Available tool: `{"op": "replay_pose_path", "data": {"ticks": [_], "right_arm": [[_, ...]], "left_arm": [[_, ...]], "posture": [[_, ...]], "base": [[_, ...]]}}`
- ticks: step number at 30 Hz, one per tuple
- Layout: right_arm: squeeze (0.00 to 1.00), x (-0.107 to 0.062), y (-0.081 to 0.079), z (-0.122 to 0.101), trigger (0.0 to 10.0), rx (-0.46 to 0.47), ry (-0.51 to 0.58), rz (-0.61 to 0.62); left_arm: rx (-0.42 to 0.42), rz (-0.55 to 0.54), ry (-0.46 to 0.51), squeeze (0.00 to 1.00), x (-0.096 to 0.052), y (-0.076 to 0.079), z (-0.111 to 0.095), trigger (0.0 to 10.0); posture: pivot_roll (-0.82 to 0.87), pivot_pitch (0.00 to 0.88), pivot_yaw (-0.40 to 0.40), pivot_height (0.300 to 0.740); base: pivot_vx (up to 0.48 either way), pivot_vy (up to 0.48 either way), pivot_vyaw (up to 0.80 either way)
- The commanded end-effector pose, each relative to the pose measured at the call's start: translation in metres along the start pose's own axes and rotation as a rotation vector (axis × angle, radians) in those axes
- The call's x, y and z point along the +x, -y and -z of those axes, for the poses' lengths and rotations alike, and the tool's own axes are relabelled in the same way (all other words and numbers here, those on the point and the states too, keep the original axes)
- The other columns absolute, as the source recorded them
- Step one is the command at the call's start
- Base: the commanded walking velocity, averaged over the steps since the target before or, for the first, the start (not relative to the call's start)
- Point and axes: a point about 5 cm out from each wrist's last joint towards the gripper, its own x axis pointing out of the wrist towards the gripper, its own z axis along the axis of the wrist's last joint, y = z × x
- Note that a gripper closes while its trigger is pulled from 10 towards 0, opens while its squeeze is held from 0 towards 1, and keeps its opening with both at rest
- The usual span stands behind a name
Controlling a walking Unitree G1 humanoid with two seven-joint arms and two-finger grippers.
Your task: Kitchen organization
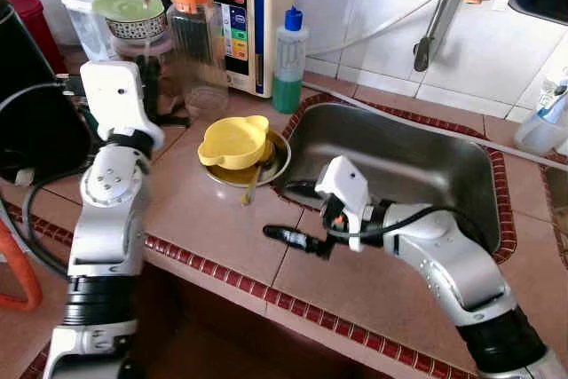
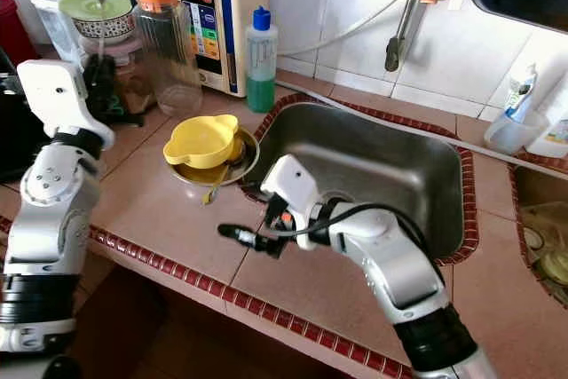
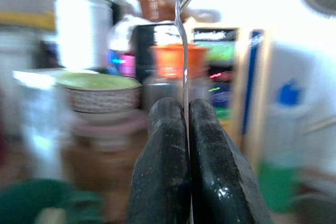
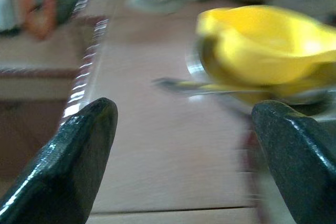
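Yellow bowl sat in metal plate on desk beside sink, left fingers clamped on upright fork, right fingers spread wide, empty, facing bowl.

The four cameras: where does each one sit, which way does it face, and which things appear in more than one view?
Left eye view: on the head, looking down at the counter and sink; both silver arms show.
Right eye view: beside it, same scene, slightly shifted.
Left wrist view: on the left wrist, looking along the left gripper, shut on a fork, toward the orange-lidded jar.
Right wrist view: on the right wrist, looking between the open right gripper fingers at the yellow bowl.
Shared: bowl and jar also appear in both eye views.
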Motion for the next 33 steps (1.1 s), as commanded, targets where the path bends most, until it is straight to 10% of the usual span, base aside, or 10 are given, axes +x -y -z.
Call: {"op": "replay_pose_path", "data": {"ticks": [1, 12, 14, 17, 23, 31, 33], "right_arm": [[0.0, -0.006, 0.014, -0.007, 10.0, -0.023, 0.029, 0.083], [0.0, -0.025, 0.074, -0.04, 10.0, 0.095, 0.284, 0.48], [0.0, -0.027, 0.077, -0.043, 10.0, 0.162, 0.343, 0.519], [0.0, -0.028, 0.081, -0.044, 10.0, 0.238, 0.391, 0.546], [0.0, -0.031, 0.086, -0.045, 10.0, 0.457, 0.482, 0.515], [0.0, -0.033, 0.08, -0.053, 10.0, 0.657, 0.584, 0.35], [0.0, -0.033, 0.072, -0.058, 10.0, 0.662, 0.607, 0.262]], "left_arm": [[-0.052, 0.061, 0.033, 0.0, 0.005, 0.011, -0.012, 0.0], [-0.338, 0.384, -0.075, 0.0, -0.005, 0.072, -0.006, 0.2], [-0.441, 0.484, -0.15, 0.0, -0.015, 0.086, 0.002, 3.5], [-0.467, 0.537, -0.185, 0.0, -0.022, 0.094, 0.007, 4.5], [-0.562, 0.623, -0.246, 0.0, -0.03, 0.103, 0.012, 6.9], [-0.609, 0.634, -0.267, 0.0, -0.028, 0.106, 0.013, 7.2], [-0.634, 0.636, -0.282, 0.0, -0.028, 0.106, 0.014, 8.8]], "posture": [[0.08, 0.017, -0.007, 0.74], [0.07, 0.018, -0.011, 0.74], [0.07, 0.022, -0.015, 0.74], [0.07, 0.023, -0.017, 0.74], [0.06, 0.03, -0.02, 0.74], [0.05, 0.036, -0.023, 0.74], [0.05, 0.036, -0.023, 0.74]], "base": [[0.0, 0.0, 0.0], [0.0, 0.0, 0.0], [0.0, 0.0, 0.0], [0.0, 0.0, 0.0], [0.0, 0.0, 0.0], [0.0, 0.0, 0.0], [0.0, 0.0, 0.0]]}}
